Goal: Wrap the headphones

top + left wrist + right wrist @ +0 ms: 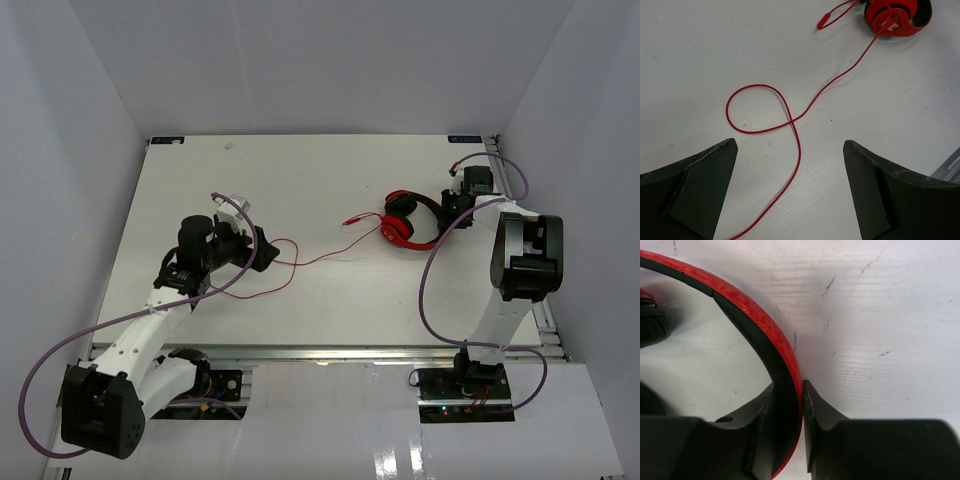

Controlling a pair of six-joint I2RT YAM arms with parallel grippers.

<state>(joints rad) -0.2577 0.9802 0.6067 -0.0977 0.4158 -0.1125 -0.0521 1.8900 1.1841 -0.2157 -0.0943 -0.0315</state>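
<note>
- Top view: the headphones (410, 222) lie flat on the white table (200, 180), right of centre towards the far edge.
- Top view: the right gripper (455, 213) is at the right side of the headphones, on the headband.
- Top view: the left gripper (262, 250) is well to the left of the headphones. The thin red cord (320, 258) trails from the headphones to it.
- Left wrist view: the fingers (700, 185) stand wide apart and hold nothing. The cord forms one loop, crosses itself and passes between them. The plug (822, 23) lies just left of the headphones.
- Right wrist view: the jaws are closed on the headband (740, 305), one finger on its black inner face and one on its red outer face. A black ear pad (650, 327) shows at the left edge.
</note>
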